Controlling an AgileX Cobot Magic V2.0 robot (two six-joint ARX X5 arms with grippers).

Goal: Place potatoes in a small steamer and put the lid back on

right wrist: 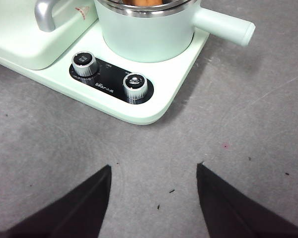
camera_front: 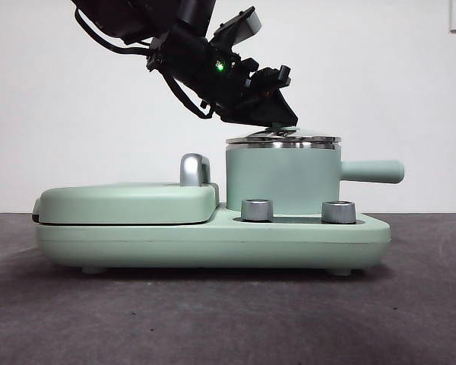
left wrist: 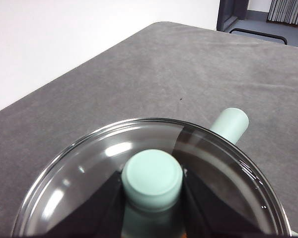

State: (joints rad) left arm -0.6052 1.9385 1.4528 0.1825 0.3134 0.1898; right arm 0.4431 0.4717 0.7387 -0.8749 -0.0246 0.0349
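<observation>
- Two ribbed steel dials (camera_front: 257,210) face you.
- Your left end effector (left wrist: 152,191) pinches the glass lid's (left wrist: 89,173) smooth knob (left wrist: 152,179) over the round pot (camera_front: 281,179).
- Your right end effector (right wrist: 154,198) hangs spread above the grey tabletop (right wrist: 248,148).

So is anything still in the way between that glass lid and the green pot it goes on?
Nothing visible. The lid already sits on the small steamer, with the left claw gripping its knob. The right claw waits apart, open.
</observation>
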